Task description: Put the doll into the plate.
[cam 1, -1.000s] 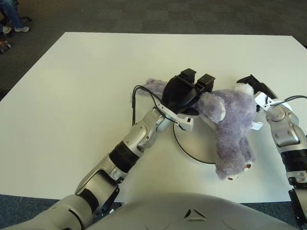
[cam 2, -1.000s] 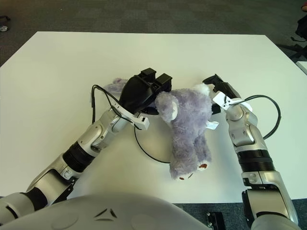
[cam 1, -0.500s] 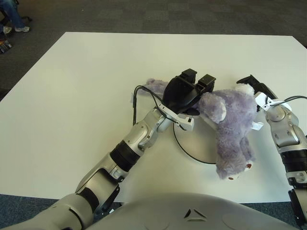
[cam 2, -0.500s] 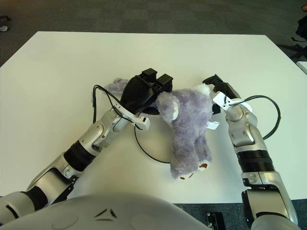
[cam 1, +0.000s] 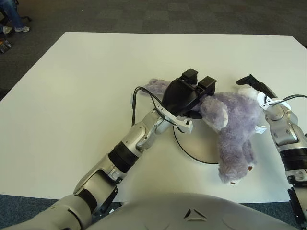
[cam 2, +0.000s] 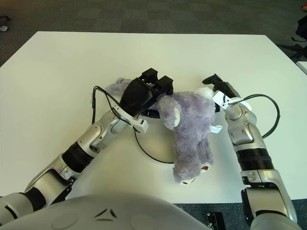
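Now right hand part open beside and left hand (cam 1: 188, 91) clamped on purple doll (cam 1: 230, 124), draped over plate (cam 1: 192, 146) on white worktop (cam 1: 86, 86).

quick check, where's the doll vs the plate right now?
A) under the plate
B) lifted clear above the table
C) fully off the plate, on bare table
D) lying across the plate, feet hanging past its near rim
D: the purple doll lies across the plate, its feet past the near rim, with the left hand at its left side and the right hand at its right.
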Robot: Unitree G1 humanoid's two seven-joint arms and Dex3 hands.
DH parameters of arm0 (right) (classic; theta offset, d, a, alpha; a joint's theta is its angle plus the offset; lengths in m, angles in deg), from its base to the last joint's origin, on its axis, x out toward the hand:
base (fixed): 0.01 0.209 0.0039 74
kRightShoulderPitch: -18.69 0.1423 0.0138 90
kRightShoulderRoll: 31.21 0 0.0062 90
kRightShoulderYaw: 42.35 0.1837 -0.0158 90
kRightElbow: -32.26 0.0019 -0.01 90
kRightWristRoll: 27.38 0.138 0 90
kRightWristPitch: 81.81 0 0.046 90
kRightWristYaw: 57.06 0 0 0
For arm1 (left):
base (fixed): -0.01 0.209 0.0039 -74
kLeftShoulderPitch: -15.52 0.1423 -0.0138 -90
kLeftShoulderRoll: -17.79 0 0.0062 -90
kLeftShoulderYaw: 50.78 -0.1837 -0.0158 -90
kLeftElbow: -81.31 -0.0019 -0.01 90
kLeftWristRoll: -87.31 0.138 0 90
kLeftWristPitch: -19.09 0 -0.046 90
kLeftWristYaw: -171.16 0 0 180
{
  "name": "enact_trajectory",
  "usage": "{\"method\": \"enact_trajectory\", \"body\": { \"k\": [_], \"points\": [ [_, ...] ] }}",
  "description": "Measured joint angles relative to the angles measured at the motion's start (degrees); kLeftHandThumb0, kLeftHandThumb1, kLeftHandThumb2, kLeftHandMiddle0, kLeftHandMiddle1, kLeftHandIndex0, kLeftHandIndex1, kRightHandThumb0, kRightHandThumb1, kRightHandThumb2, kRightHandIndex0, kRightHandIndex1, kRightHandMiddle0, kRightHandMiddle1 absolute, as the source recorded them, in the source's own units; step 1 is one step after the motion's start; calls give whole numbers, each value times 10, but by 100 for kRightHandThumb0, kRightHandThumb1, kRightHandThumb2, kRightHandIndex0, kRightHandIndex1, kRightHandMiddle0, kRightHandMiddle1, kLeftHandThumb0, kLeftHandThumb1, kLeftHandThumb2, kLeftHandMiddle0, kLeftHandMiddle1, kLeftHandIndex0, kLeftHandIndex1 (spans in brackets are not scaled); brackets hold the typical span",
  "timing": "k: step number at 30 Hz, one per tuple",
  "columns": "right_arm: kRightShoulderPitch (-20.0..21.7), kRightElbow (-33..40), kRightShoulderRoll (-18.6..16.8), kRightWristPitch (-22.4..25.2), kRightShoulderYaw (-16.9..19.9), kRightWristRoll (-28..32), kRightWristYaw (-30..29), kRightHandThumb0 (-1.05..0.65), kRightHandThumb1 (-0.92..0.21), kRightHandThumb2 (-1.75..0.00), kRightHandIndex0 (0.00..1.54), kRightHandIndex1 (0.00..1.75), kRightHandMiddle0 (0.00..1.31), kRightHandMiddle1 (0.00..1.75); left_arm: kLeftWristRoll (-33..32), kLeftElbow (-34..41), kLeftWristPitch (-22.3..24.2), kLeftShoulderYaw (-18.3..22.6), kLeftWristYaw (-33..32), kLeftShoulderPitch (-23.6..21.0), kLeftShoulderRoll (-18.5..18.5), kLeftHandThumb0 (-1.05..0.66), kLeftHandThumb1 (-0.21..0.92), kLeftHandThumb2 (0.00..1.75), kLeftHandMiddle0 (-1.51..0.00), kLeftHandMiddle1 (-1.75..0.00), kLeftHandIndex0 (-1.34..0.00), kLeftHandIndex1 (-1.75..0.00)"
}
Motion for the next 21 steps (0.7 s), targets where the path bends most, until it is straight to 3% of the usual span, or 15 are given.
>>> {"method": "enact_trajectory", "body": {
  "k": [1, 3, 5, 8, 12, 16, 18, 21],
  "points": [
    [1, -1, 0, -1, 0, 0, 0, -55, -46, -87, 12, 112, 0, 108, -3, 4, -1, 0, 5, 2, 2, -1, 64, 93, -28, -175, -27, -173],
    [2, -5, 0, -3, 1, 0, 0, -50, -41, -93, 12, 117, 0, 112, -6, 13, -4, 0, 14, 6, 7, 22, 50, 109, -42, -175, -15, -154],
    [5, -10, 0, -6, 1, 0, 0, -44, -36, -99, 12, 121, 0, 116, -9, 22, -7, 0, 27, 9, 11, -27, 64, 88, -50, -175, -8, -145],
    [8, -17, -2, -11, 4, 2, 0, -32, -28, -109, 12, 131, 0, 123, -26, 44, -8, 0, 57, 16, 20, -72, 83, 68, -36, -162, -2, -125],
    [10, -26, -5, -20, 12, 8, 0, -18, -22, -121, 10, 139, 0, 129, -50, 72, -10, 1, 100, 25, 31, -93, 90, 66, -22, -136, 0, -105],
    [11, -44, -6, -41, 25, 26, 0, -10, -19, -127, 9, 141, 0, 133, -75, 96, -11, 4, 147, 31, 44, -98, 92, 67, -12, -116, 0, -94],
    [11, -52, -6, -55, 28, 33, 0, -4, -18, -131, 8, 142, 0, 135, -82, 102, -10, 5, 164, 32, 48, -100, 92, 69, -12, -95, 0, -85],
    [12, -64, -6, -76, 32, 40, 0, -1, -18, -134, 9, 142, 0, 136, -93, 111, -7, 6, 192, 34, 51, -101, 92, 72, -9, -83, 0, -74]
  ]
}}
